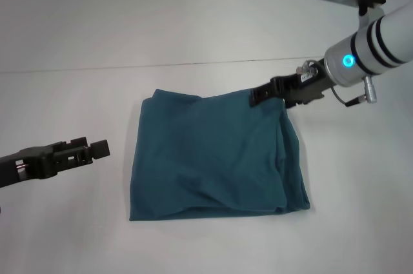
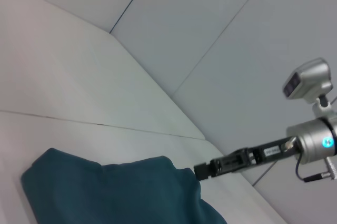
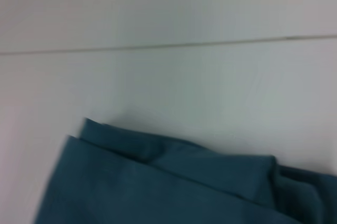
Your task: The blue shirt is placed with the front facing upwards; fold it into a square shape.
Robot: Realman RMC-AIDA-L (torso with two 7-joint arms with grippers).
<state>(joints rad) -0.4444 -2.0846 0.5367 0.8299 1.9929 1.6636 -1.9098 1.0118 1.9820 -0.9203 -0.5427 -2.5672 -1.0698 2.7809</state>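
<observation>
Item: one blue shirt, lying mid-bench, already folded into a rough four-sided bundle; no print, collar or sleeves show. Judged nearly done: edges uneven, right side bulging with stacked layers, so squaring and smoothing are likely all that's left.

Hands, two. Right hand: at the bundle's far right corner, touching the cloth; whether it pinches the fabric or is spread, cannot tell. Left hand: fingers spread, holding nothing, hanging just left of the shirt.
</observation>
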